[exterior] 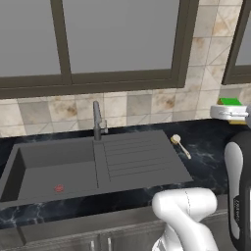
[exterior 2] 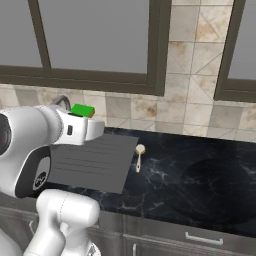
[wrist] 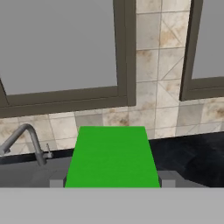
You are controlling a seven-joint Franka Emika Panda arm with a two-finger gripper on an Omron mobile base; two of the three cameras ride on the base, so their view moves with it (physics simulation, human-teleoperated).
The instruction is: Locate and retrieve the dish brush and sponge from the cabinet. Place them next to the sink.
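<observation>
Black marbled counter under tiled wall: white-handled yellow-bristled dish brush already lies just beside the dark grey sink's drainboard edge. Gripper clamps the green sponge above the counter — placing remains.

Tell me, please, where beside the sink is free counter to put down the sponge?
The gripper holds the sponge above the counter. The widest bare patch is the dark counter right of the dish brush, up to the tiled wall. It is tight between the brush and the edge of the sink's ribbed drainboard.
</observation>
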